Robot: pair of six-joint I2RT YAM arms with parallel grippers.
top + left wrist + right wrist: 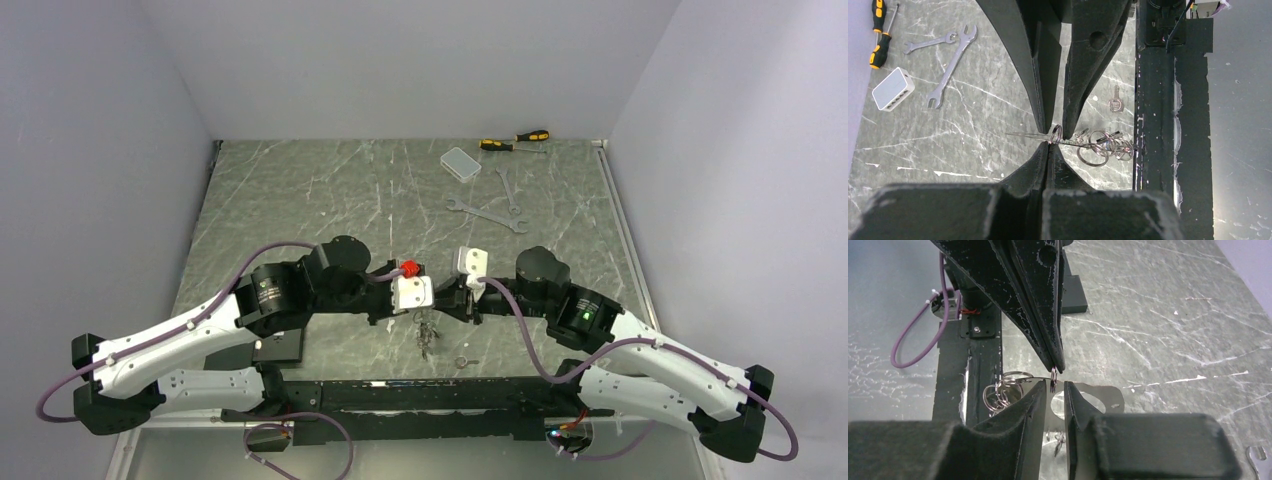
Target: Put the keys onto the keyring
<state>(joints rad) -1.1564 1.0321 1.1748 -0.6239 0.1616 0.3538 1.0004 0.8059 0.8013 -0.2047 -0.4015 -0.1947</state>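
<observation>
Now left pincer is clamped on the thin silver metal keyring above the marbled surface. The right pincer is narrowly parted around it, with bunched silver keys just beside.

A robotics lab bench, I'd say: plain white walls box in a marbled surface, two cabled robot arms are bolted on, wrenches and screwdrivers lie behind.
</observation>
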